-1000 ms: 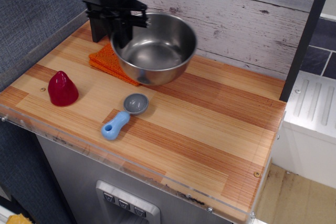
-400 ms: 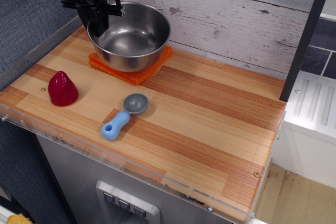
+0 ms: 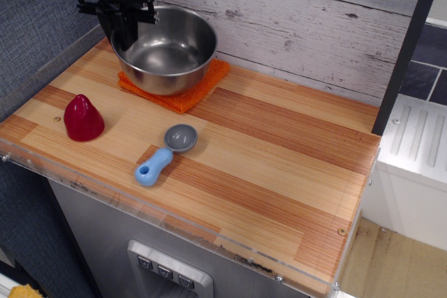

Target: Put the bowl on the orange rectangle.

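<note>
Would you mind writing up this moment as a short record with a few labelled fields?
surface: wooden counter against a whitewashed plank wall
bowl: steel, upright, empty, over the orange rectangle, which shows at its front and right
hand: at the bowl's left rim; whether it grips the rim cannot be told
red cone: near the left edge, apart from the rest
scoop: grey head, blue handle, in front of the bowl, lying flat
task state: bowl over the cloth, hand not withdrawn

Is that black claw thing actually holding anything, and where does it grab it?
The gripper holds the steel bowl by its left rim, over the orange cloth.
</note>
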Action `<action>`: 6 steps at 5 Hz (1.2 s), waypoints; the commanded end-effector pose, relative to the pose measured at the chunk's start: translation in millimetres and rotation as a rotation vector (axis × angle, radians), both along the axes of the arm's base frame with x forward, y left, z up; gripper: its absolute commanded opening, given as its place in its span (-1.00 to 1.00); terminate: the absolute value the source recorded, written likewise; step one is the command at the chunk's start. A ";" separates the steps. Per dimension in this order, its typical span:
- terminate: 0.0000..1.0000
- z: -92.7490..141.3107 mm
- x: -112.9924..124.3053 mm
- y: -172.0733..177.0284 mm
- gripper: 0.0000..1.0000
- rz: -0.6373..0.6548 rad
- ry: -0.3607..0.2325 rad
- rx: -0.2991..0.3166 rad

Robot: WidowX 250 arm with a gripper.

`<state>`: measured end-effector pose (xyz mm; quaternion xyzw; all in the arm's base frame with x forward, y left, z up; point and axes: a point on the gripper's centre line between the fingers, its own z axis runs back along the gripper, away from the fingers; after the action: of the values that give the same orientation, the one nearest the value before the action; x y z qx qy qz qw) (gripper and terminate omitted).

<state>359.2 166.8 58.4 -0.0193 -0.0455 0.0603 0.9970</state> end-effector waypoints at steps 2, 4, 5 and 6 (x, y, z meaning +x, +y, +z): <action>-1.00 24.3 4.5 9.5 1.00 -0.016 -0.054 0.028; -1.00 67.4 -10.8 -19.8 1.00 0.008 -0.137 0.065; -1.00 84.4 -19.4 -63.7 1.00 -0.033 -0.144 0.065; -1.00 78.2 -20.8 -103.3 1.00 -0.125 -0.118 0.044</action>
<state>341.6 62.0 117.5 -0.0079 -0.0777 -0.0017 0.9969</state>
